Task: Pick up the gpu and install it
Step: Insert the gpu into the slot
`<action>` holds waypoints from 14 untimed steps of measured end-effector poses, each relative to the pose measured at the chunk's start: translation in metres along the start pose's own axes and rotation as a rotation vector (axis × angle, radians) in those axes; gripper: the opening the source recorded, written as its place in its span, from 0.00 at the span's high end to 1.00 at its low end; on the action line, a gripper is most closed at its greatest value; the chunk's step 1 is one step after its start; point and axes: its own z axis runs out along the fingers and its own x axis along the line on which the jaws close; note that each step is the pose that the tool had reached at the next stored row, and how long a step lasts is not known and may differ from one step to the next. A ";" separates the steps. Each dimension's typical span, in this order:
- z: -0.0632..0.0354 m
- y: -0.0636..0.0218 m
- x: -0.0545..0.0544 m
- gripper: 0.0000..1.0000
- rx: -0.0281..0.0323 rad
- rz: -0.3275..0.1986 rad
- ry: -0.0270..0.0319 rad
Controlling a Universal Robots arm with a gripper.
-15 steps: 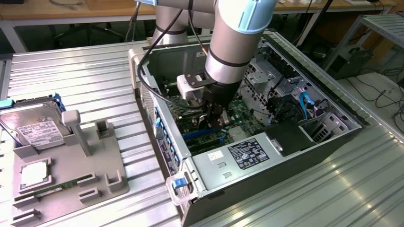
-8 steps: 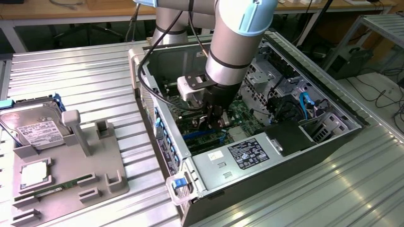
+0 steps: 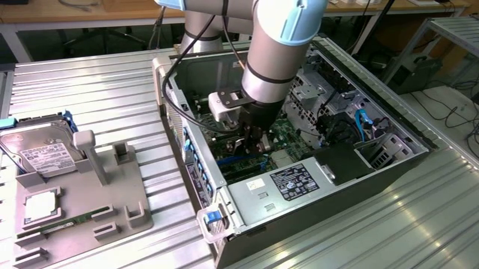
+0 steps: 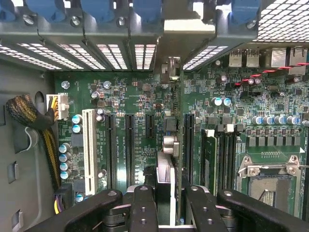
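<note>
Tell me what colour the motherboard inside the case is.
Green; the motherboard shows best in the wrist view.

Ribbed bare-metal worktop (image 3: 112,84); matt grey plastic holder (image 3: 112,190); shiny metal drive (image 3: 37,148); black painted steel case (image 3: 314,218); glossy green board (image 4: 135,101); matt black claw (image 4: 164,212); silvery gpu (image 4: 166,145) bracket.

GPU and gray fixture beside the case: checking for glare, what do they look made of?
The gpu, seen edge-on between the jaws, looks like a dark circuit board with a shiny metal bracket. The fixture looks like matte gray plastic, possibly printed: uniform, no glints.
</note>
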 end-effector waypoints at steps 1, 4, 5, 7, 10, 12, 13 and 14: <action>0.0004 0.0000 0.000 0.72 -0.0004 0.000 -0.0001; 0.0031 0.0002 -0.001 0.72 -0.0019 0.000 -0.0002; 0.0032 0.0002 -0.001 0.72 -0.0024 0.000 0.0000; 0.0033 0.0003 -0.001 0.72 -0.0048 0.000 0.0001; 0.0041 0.0002 -0.001 0.72 -0.0061 0.000 -0.0004; 0.0052 0.0001 -0.001 0.72 -0.0064 0.000 -0.0003; 0.0057 0.0001 -0.001 0.72 -0.0066 0.000 -0.0001; 0.0062 0.0002 -0.001 0.72 -0.0071 0.000 -0.0002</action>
